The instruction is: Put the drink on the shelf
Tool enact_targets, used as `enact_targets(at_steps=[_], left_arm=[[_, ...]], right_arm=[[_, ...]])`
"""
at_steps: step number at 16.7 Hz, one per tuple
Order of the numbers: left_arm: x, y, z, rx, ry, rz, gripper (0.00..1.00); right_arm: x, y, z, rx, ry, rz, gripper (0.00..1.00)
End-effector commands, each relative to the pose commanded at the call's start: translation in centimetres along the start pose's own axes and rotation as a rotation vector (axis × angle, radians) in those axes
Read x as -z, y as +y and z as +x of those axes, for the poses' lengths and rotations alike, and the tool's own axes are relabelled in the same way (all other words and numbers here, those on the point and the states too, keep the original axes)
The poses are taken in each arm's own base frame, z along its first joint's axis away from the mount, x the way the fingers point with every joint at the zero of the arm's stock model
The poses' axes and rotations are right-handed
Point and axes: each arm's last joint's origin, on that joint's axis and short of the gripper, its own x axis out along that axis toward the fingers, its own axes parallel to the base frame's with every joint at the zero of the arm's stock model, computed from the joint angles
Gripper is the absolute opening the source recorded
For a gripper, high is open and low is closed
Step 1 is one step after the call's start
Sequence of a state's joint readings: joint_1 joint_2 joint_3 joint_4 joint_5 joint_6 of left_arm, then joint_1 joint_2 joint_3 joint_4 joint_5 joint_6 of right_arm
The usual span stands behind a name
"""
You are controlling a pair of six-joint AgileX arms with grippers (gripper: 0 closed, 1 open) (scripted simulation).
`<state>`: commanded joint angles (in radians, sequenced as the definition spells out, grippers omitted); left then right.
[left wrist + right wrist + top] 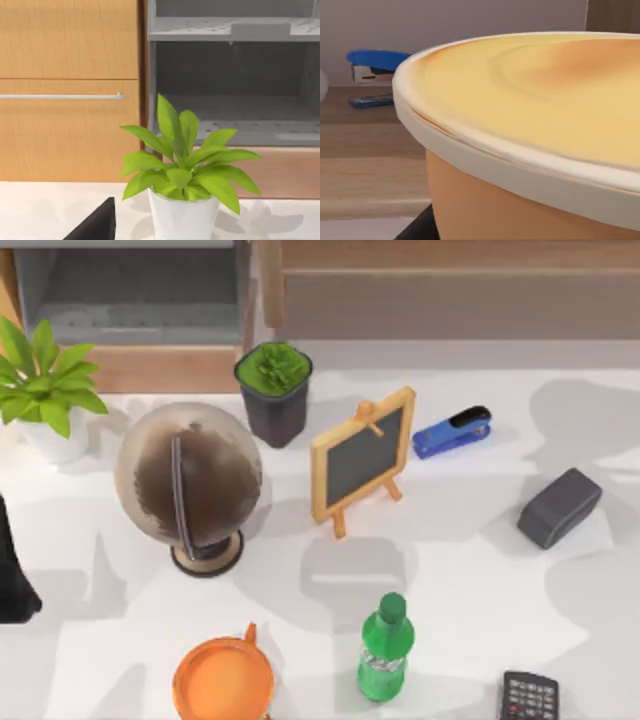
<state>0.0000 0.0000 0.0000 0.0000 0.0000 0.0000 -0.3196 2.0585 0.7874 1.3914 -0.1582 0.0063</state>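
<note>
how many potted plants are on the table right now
2. A leafy plant in a white pot stands at the table's far left edge, by the shelf. A bushy plant in a dark pot stands right of it, behind the globe. None seem hidden.

It looked like an office desk: a stapler, calculator, globe and far wooden shelf.

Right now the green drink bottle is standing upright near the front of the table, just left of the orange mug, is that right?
Not quite. The drink does stand upright near the front of the table, but the top view shows it to the right of the orange mug, not the left.
</note>
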Motion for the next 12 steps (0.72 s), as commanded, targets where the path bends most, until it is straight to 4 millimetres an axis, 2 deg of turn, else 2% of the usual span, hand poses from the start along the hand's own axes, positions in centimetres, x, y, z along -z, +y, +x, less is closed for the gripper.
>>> enact_targets(at_steps=[6,9,12], left_arm=[[0.0,0.0,0.0,0.0,0.0,0.0,1.0],[0.0,0.0,0.0,0.0,0.0,0.0,1.0],[0.0,0.0,0.0,0.0,0.0,0.0,1.0]], right_arm=[[-4.2,-3.4,1.0,0.104,0.027,-0.008,0.0],[-6.4,-3.8,1.9,0.118,0.05,-0.009,0.0],[-8.7,-3.1,2.9,0.1,0.06,-0.009,0.0]])
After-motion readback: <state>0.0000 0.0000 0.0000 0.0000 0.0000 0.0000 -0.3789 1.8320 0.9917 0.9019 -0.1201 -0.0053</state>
